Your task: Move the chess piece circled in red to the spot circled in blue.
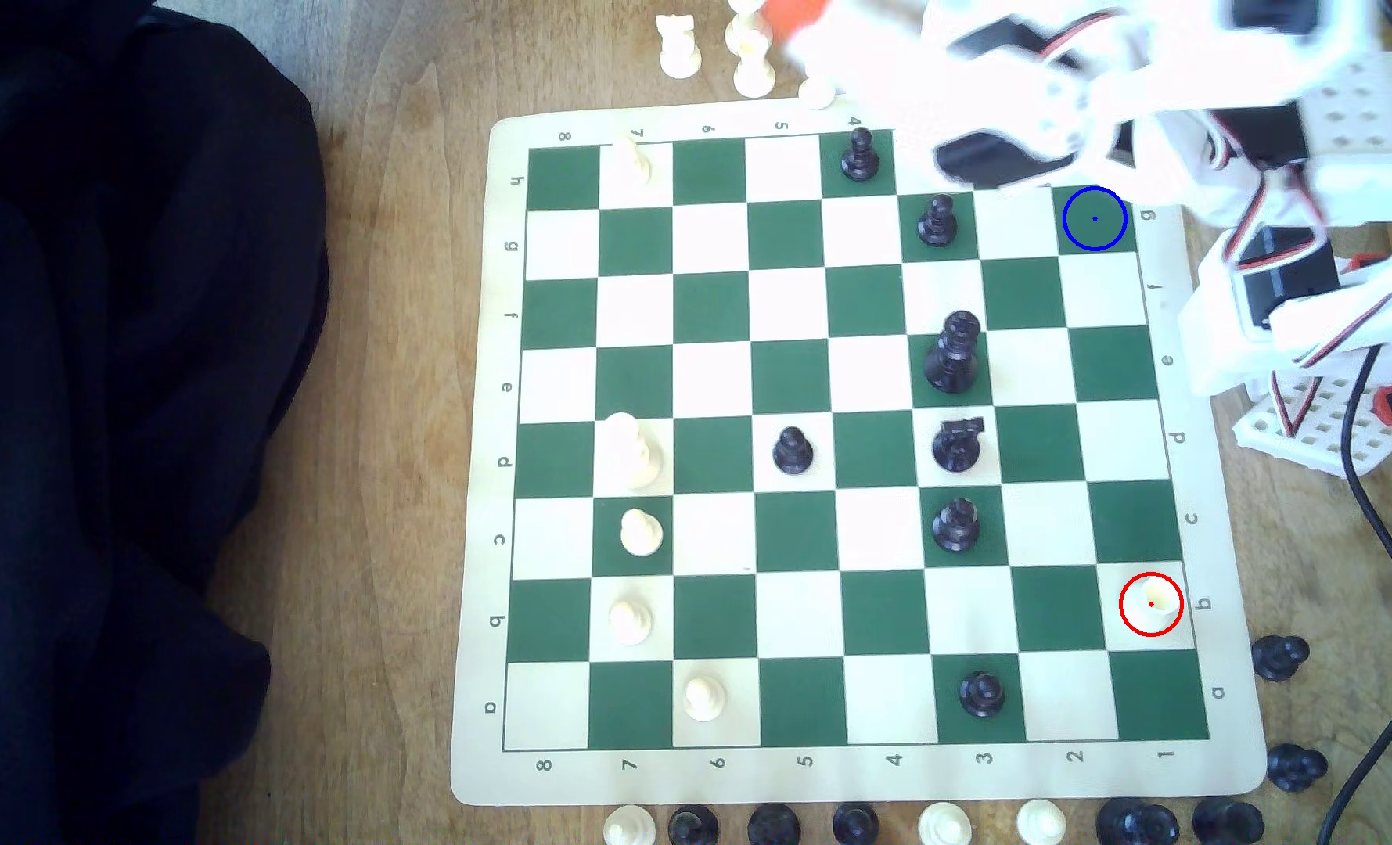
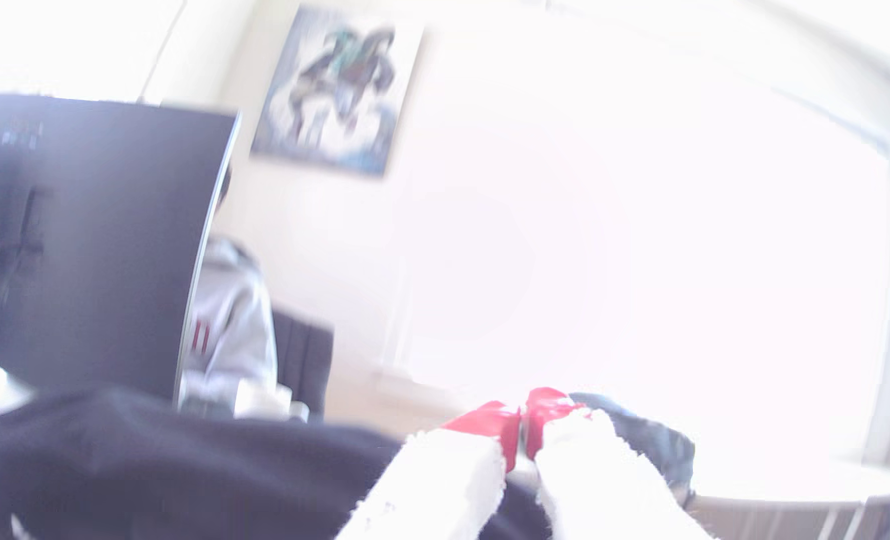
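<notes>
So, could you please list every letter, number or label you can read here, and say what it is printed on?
"8 7 6 5 4 3 2 1": near border of the cream-and-green roll-up chess mat.
"a" to "h": its side borders; "g" sits beside the blue-ringed dark green square.
Far border digits: partly hidden.
Wrist view: nothing legible.

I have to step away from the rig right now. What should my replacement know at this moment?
Gripper: red-tipped jaws together, nothing between them, aimed out at the room, off the board.
Chess piece: upright on the red-ringed white square, row b, at the exterior view's right edge of the board.
Spot: blue-ringed green square in row g, free.
Done: nothing.
Left: reach, grasp, carry, place.
</notes>
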`<action>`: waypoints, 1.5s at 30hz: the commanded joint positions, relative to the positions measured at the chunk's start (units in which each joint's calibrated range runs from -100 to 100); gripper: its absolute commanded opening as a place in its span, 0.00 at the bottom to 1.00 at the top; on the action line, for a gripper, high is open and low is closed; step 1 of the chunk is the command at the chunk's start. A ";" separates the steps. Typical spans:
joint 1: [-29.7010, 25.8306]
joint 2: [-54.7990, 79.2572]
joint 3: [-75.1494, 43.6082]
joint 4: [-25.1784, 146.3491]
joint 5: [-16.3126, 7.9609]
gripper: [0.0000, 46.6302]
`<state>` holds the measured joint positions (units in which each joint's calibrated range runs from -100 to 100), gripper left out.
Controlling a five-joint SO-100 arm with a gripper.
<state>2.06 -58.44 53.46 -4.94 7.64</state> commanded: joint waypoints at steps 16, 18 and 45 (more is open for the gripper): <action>-22.60 -6.75 -16.83 72.59 -1.66 0.06; -24.16 -2.08 -18.82 73.08 -1.66 0.06; -40.98 1.31 0.49 85.61 -9.08 0.30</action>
<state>-37.54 -59.03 54.72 82.39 -1.15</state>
